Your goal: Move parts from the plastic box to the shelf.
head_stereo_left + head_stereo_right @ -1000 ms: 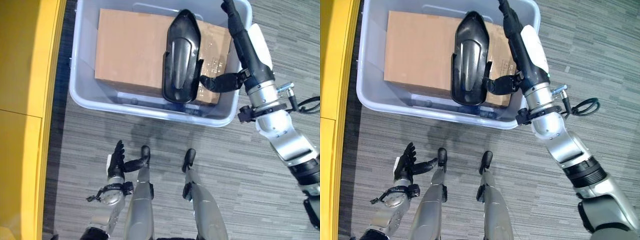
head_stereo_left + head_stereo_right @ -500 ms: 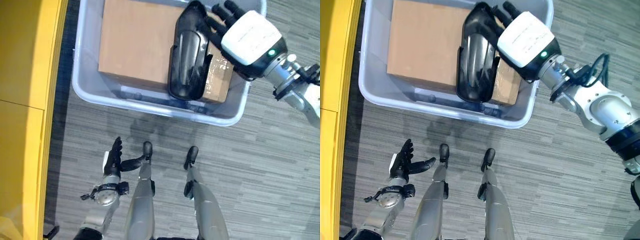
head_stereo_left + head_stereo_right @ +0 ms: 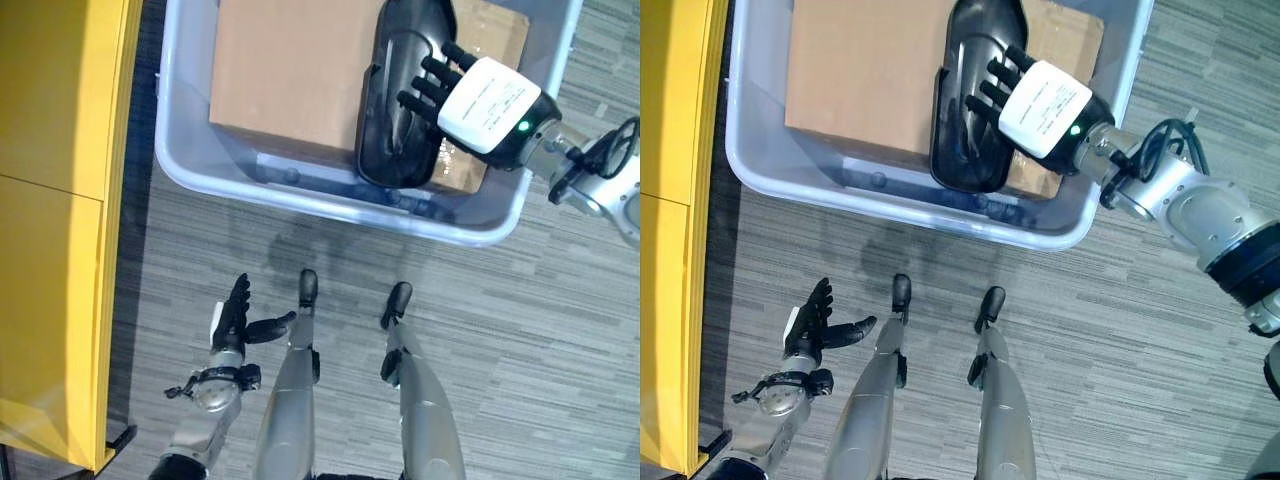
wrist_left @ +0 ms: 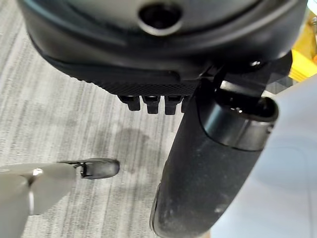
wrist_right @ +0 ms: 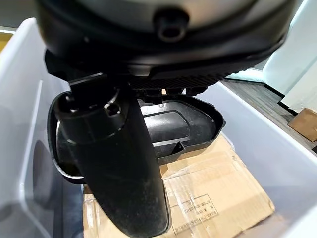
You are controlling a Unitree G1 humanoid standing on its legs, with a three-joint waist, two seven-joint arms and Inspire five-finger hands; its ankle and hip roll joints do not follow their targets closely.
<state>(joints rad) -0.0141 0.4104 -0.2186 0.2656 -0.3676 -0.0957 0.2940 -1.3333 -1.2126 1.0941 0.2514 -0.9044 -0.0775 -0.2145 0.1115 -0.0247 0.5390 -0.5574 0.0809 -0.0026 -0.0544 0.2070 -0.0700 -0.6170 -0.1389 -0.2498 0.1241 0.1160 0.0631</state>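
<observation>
Black plastic part (image 3: 402,100) is lying on top of the cardboard box (image 3: 290,80) inside the grey plastic box (image 3: 190,160) on the floor. I've got my right hand (image 3: 480,105) over it, fingers (image 3: 425,85) straight and a bit apart, tips hovering above the part, nothing gripped. My left hand (image 3: 232,322) hangs low above the carpet, fingers loosely spread, holding nothing. Yellow shelf (image 3: 50,200) is off to my left.

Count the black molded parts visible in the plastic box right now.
1: the black part lies on the cardboard box inside the plastic box, under the right hand. Others beneath may be hidden.
</observation>
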